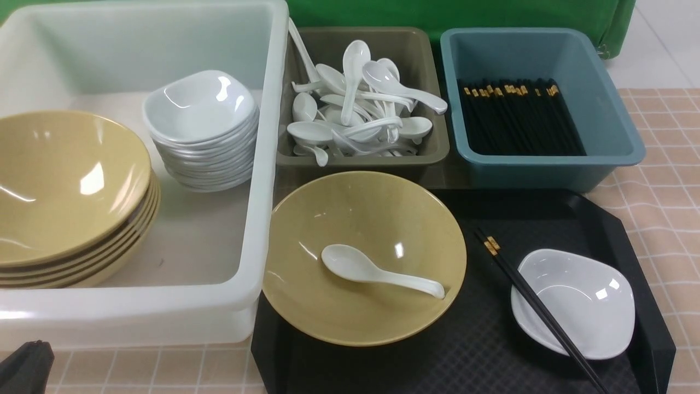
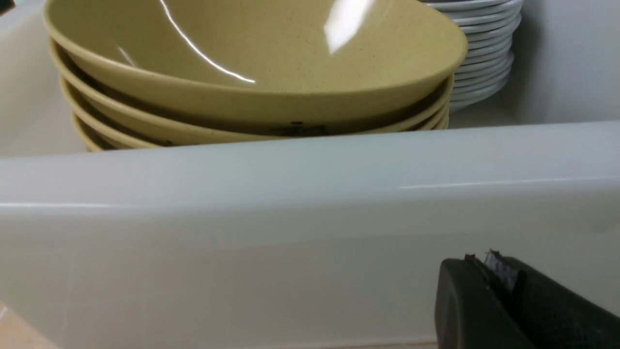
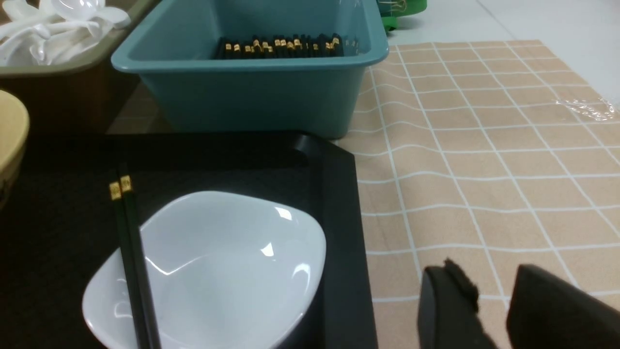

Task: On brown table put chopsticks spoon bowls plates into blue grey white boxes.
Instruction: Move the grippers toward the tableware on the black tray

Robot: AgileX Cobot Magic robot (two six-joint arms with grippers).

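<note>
On the black tray a yellow bowl [image 1: 377,219] holds a white spoon [image 1: 377,271]. Beside it a pair of chopsticks [image 1: 538,306] lies across a white plate [image 1: 590,301]. The white box [image 1: 262,180] holds stacked bowls [image 1: 65,186] and stacked plates [image 1: 205,128]. The grey box [image 1: 426,76] is full of spoons, and the blue box [image 1: 607,109] holds chopsticks. My left gripper [image 2: 484,261] is shut and empty, low against the white box's near wall [image 2: 290,203]. My right gripper [image 3: 489,281] is open and empty over the cloth, just right of the tray and plate [image 3: 218,271].
The black tray [image 1: 618,241] has a raised rim and sits in front of the grey and blue boxes. The checked cloth of the brown table [image 1: 667,180] shows to the right of the tray. A green cover [image 1: 492,13] hangs behind the boxes.
</note>
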